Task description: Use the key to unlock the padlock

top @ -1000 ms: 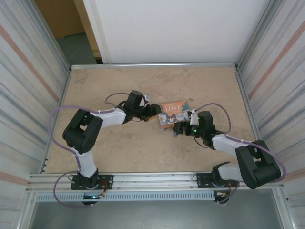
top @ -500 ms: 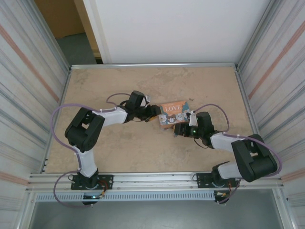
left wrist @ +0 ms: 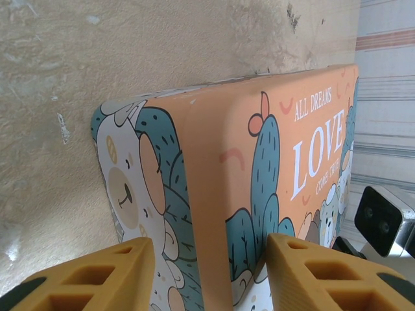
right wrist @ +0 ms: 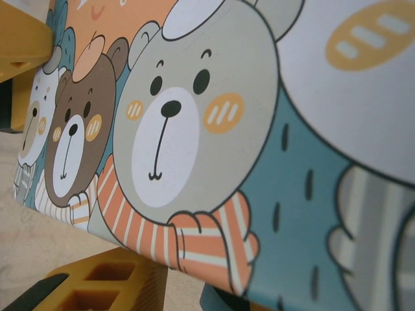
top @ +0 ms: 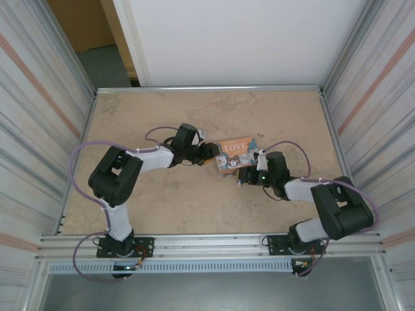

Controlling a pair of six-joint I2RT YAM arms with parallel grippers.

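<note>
Left gripper (top: 212, 153) and right gripper (top: 242, 175) at opposite ends of the box (top: 237, 148)
Top view: the orange box, lettered LOVE, lies flat in the middle of the tan table (top: 162, 116), with the left gripper at its left end and the right gripper at its near right corner; padlock and key are too small to make out. Left wrist: the two yellow fingers (left wrist: 97, 278) straddle the box's corner edge, jaws partly open and closed against it, one on the bear-printed side face, the other on the lid. Right wrist: the bear-printed side sits very close, one yellow finger (right wrist: 104, 285) just under its lower edge, the other in view at the top left corner, so I cannot tell whether these jaws grip
</note>
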